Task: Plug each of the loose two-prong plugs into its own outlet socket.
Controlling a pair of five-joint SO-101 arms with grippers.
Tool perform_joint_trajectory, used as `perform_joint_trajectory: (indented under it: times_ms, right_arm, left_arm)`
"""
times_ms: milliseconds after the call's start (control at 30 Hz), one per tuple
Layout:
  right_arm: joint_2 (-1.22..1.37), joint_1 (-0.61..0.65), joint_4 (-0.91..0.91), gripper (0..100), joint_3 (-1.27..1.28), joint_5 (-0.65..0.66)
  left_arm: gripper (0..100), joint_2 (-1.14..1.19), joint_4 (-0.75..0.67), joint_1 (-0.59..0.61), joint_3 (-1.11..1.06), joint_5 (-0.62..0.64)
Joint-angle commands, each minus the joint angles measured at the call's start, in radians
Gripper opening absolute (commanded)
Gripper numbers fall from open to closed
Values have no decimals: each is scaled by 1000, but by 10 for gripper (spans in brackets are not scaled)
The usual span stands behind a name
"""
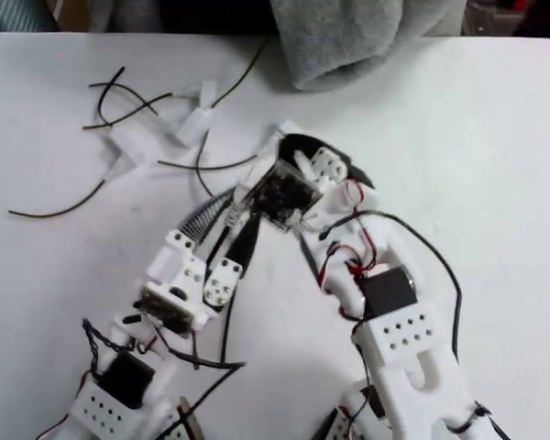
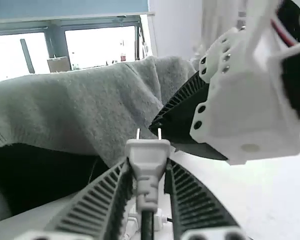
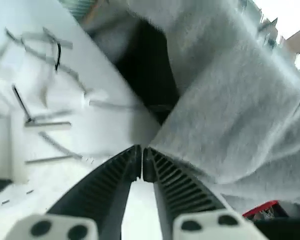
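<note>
The white tabletop (image 1: 495,147) spans the high view, and a grey cloth (image 1: 348,37) lies bunched over its far edge. Two arms come up from the near side and meet near the middle: the left arm (image 1: 179,275) from the lower left, the right arm (image 1: 394,312) from the lower right, their front ends close together and just short of the cloth.

The left claw (image 2: 147,164) is closed onto a white two-prong plug (image 2: 147,152). Its ribbed black fingers (image 2: 110,195) press the plug body from both sides. The plug stands upright in the grip, raised off the tabletop, with its black cord (image 2: 146,225) running down between the fingers. The two metal prongs (image 2: 159,133) point up and away from the claw, toward the cloth. Just beside the plug, the white body and a black finger of the other arm cross the left wrist view.

The right claw (image 3: 142,159) is narrow, its tips almost meeting, with nothing between them; it points toward the grey cloth above the tabletop.

Well apart from both claws, toward the far left of the tabletop, lie loose white plugs (image 1: 200,119) among thin black cords (image 1: 119,101) that loop and trail across the surface. One long cord (image 1: 55,206) runs out toward the left edge.
</note>
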State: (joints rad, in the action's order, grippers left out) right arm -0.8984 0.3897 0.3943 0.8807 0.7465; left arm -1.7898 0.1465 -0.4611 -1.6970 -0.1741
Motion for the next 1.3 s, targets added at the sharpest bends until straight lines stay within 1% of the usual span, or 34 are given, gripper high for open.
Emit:
perform_joint_trajectory:
  times_ms: [0,100,233,300,400,500,567,667,900,1100,1267]
  right_arm:
    - [-10,-5,-4,19,-69,9]
    - [-12,31,48,19,-147,8]
    - [-13,125,211,19,-296,-37]
    - [-10,171,263,19,-341,-57]
    - [-8,225,272,19,-341,-71]
    - [5,240,228,19,-282,-71]
    - [33,236,177,19,-233,-71]
    - [97,194,84,19,-173,-71]
    - [223,51,-62,19,-163,-71]
    - [225,1,-54,19,-192,-69]
    - [211,-7,54,19,-311,-71]
  left_arm:
    - [22,-16,-2,12,3,2]
    - [22,-16,-2,12,3,2]
    - [22,-16,-2,22,3,2]
    - [22,-16,-3,36,3,5]
    - [22,-16,-5,45,3,8]
    - [22,-16,-3,44,3,8]
    - [22,-16,-3,44,3,5]
    - [22,-16,-3,44,3,5]
    - [22,-16,-3,44,3,5]
    - [22,-16,-3,44,3,6]
    - [22,-16,-2,44,3,6]
